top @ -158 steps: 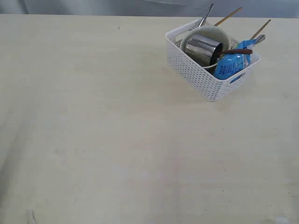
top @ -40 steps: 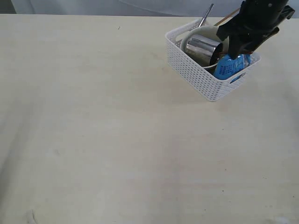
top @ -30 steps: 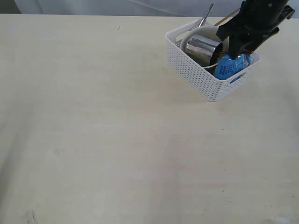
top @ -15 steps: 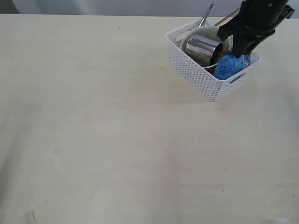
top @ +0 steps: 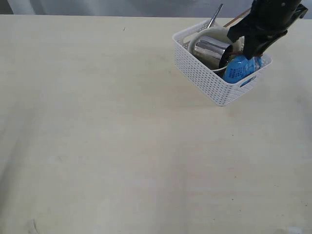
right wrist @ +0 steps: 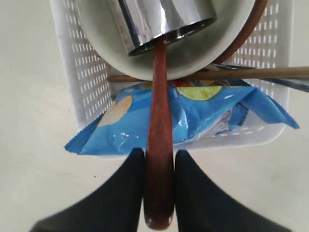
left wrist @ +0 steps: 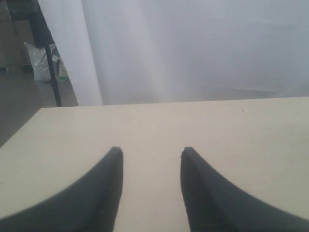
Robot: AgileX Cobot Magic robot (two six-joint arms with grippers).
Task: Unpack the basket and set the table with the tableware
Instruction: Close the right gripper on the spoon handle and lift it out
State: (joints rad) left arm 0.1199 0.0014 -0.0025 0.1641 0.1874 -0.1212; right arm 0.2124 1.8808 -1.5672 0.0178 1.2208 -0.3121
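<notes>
Altogether, one basket (top: 204, 78) holds one cup (right wrist: 154, 19), one bowl (right wrist: 207, 48), one snack bag and several utensils.

The exterior view looks steeply down from high up on the wide table (top: 122, 146), with the basket (top: 204, 78) small at its upper right. The right wrist view hangs close above that same basket (the steel cup (top: 212, 48) and blue snack bag (top: 238, 69) show in both). The left wrist view sits low, facing along the tabletop toward a white curtain (left wrist: 193, 48).
</notes>
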